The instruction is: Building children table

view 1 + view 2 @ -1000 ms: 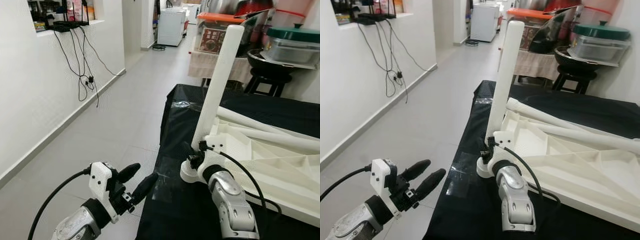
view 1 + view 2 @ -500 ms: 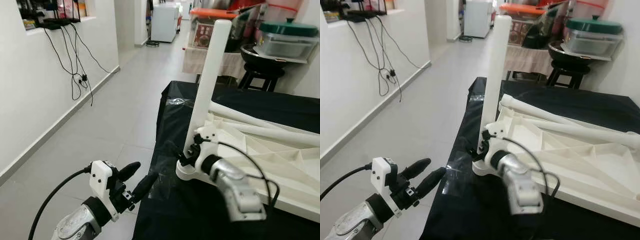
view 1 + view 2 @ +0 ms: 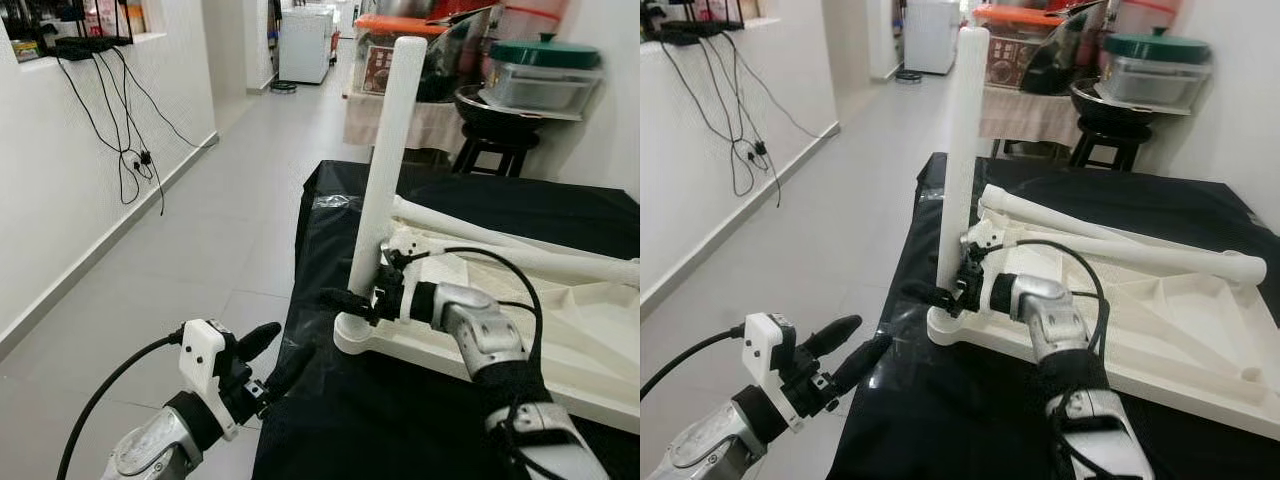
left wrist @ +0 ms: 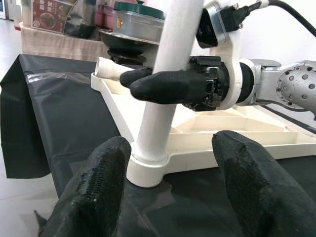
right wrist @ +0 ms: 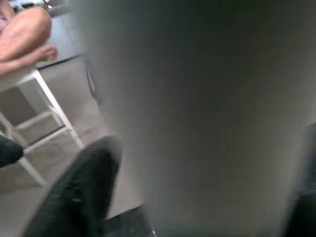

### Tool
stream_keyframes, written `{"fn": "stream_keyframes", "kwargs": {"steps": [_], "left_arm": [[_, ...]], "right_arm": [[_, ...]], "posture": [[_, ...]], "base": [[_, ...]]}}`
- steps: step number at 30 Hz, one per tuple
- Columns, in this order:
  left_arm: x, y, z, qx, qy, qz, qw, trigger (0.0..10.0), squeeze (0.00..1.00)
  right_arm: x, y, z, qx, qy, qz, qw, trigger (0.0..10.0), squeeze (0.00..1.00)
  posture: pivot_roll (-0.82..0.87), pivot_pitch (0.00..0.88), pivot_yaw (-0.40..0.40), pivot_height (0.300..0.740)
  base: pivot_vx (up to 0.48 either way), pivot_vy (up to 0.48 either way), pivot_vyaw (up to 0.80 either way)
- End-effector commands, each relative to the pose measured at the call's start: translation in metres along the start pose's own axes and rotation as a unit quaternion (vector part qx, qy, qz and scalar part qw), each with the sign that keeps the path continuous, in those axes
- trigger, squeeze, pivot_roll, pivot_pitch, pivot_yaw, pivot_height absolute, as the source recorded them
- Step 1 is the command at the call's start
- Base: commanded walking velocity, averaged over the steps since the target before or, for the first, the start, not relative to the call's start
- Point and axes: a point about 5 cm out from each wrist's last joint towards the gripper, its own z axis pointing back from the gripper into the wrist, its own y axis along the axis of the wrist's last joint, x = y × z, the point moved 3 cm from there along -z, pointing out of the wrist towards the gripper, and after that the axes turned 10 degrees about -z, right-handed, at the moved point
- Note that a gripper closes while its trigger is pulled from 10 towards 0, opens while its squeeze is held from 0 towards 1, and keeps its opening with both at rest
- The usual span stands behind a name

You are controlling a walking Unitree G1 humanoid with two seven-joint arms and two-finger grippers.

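A white children's table top (image 3: 560,330) lies upside down on a black-covered surface (image 3: 330,420). One white leg (image 3: 385,170) stands upright in its near left corner socket (image 4: 148,168). My right gripper (image 3: 345,300) is partway up that leg, fingers (image 4: 173,86) on either side, shut on it. In the right wrist view the leg (image 5: 197,118) sits close between the fingers. My left gripper (image 3: 283,350) hangs open, low beside the surface's left edge, facing the leg's base with nothing in it. Two more white legs (image 3: 1120,238) lie on the table top.
Behind the surface stand a black stool (image 3: 490,130) with a dark pan, a green-lidded container (image 3: 545,70) and an orange-lidded box (image 3: 390,30). Cables (image 3: 125,130) hang on the left wall. Grey floor (image 3: 180,260) runs along the left. A person's foot (image 5: 27,29) rests on a white stool.
My right forearm has swung from in front of the leg round to its right side, the gripper staying at the leg, above its base. The head view has shifted. The left gripper has stayed put.
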Motion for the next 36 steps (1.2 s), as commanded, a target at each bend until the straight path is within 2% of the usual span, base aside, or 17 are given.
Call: {"fn": "stream_keyframes", "kwargs": {"steps": [1, 5, 8, 11, 12, 14, 15, 16, 17, 18, 22, 27, 28, 29, 30, 35, 36], "left_arm": [[0.001, -0.003, 0.001, -0.007, -0.001, 0.002, 1.0, 10.0, 0.0], [0.001, -0.003, 0.0, -0.006, -0.001, 0.002, 1.0, 10.0, 0.0], [0.002, -0.002, -0.001, -0.003, -0.002, 0.002, 1.0, 10.0, 0.0], [0.002, -0.002, -0.001, -0.003, -0.002, 0.002, 1.0, 10.0, 0.0], [0.002, -0.001, -0.001, -0.002, -0.002, 0.002, 1.0, 10.0, 0.0], [0.002, -0.001, -0.001, -0.002, -0.002, 0.002, 1.0, 10.0, 0.0], [0.002, 0.0, 0.0, -0.002, -0.001, 0.002, 1.0, 10.0, 0.0], [0.002, 0.0, 0.001, -0.001, 0.0, 0.002, 1.0, 10.0, 0.0], [0.002, 0.0, 0.001, -0.001, 0.0, 0.002, 1.0, 10.0, 0.0], [0.001, 0.001, 0.002, -0.001, 0.0, 0.002, 1.0, 10.0, 0.0], [0.002, 0.001, 0.001, -0.002, -0.003, 0.004, 1.0, 10.0, 0.0], [0.002, -0.001, 0.0, -0.001, -0.004, 0.004, 1.0, 10.0, 0.0], [0.002, -0.001, 0.0, -0.001, -0.001, 0.003, 1.0, 10.0, 0.0], [0.002, -0.001, 0.0, -0.001, -0.001, 0.003, 1.0, 10.0, 0.0], [0.001, -0.001, 0.0, 0.0, 0.002, 0.003, 1.0, 10.0, 0.0], [0.001, -0.001, 0.0, 0.0, 0.003, 0.002, 1.0, 10.0, 0.0], [0.001, -0.001, 0.0, -0.001, 0.001, 0.003, 1.0, 10.0, 0.0]], "right_arm": [[-0.008, -0.006, -0.008, -0.013, 0.035, -0.022, 0.999, 0.0, 0.0], [-0.008, -0.006, -0.007, -0.007, 0.036, -0.022, 0.999, 0.0, 0.0], [0.01, 0.002, 0.001, 0.047, -0.057, 0.017, 0.997, 0.0, 0.0], [0.013, 0.004, 0.002, 0.057, -0.077, 0.025, 0.995, 0.0, 0.0], [0.022, 0.005, 0.006, 0.079, -0.134, 0.024, 0.988, 0.0, 0.0], [0.022, 0.005, 0.006, 0.079, -0.134, 0.024, 0.988, 0.0, 0.0], [0.029, 0.005, 0.012, 0.105, -0.215, 0.026, 0.971, 0.0, 0.0], [0.032, 0.002, 0.026, 0.172, -0.344, 0.005, 0.923, 0.0, 0.0], [0.032, 0.002, 0.026, 0.172, -0.344, 0.005, 0.923, 0.0, 0.0], [0.013, -0.019, 0.028, 0.174, -0.403, 0.002, 0.899, 0.0, 0.0], [-0.003, -0.03, 0.024, 0.169, -0.414, -0.005, 0.894, 0.0, 0.0], [0.003, -0.03, 0.018, 0.16, -0.396, -0.014, 0.904, 0.0, 0.0], [0.0, -0.031, 0.015, 0.152, -0.388, -0.004, 0.909, 1.5, 0.0], [0.0, -0.031, 0.015, 0.152, -0.388, -0.004, 0.909, 1.5, 0.0], [-0.002, -0.032, 0.013, 0.142, -0.392, 0.0, 0.909, 10.0, 0.0], [-0.003, -0.033, 0.012, 0.139, -0.39, -0.005, 0.91, 10.0, 0.0], [-0.009, -0.03, 0.009, 0.135, -0.361, -0.01, 0.923, 10.0, 0.23]], "posture": [[0.13, 0.0, -0.087, 0.74], [0.12, 0.0, -0.09, 0.74], [0.11, 0.0, -0.091, 0.74], [0.11, 0.0, -0.091, 0.74], [0.11, 0.0, -0.097, 0.74], [0.11, 0.0, -0.097, 0.74], [0.1, 0.0, -0.102, 0.74], [0.08, 0.0, -0.098, 0.74], [0.08, 0.0, -0.098, 0.74], [0.07, 0.0, -0.072, 0.74], [0.07, 0.0, -0.072, 0.74], [0.08, 0.0, -0.086, 0.74], [0.08, 0.0, -0.086, 0.74], [0.08, 0.0, -0.086, 0.74], [0.08, 0.0, -0.084, 0.74], [0.08, 0.0, -0.085, 0.74], [0.09, 0.0, -0.081, 0.74]], "base": [[0.0, 0.0, 0.0], [0.0, 0.0, 0.0], [0.0, 0.0, 0.0], [0.0, 0.0, 0.0], [0.0, 0.0, 0.0], [0.0, 0.0, 0.0], [0.0, 0.0, 0.0], [0.0, 0.0, 0.0], [0.0, 0.0, 0.0], [0.0, 0.0, 0.0], [0.0, 0.0, 0.0], [0.0, 0.0, 0.0], [0.0, 0.0, 0.0], [0.0, 0.0, 0.0], [0.0, 0.0, 0.0], [0.0, 0.0, 0.0], [0.0, 0.0, 0.0]]}}
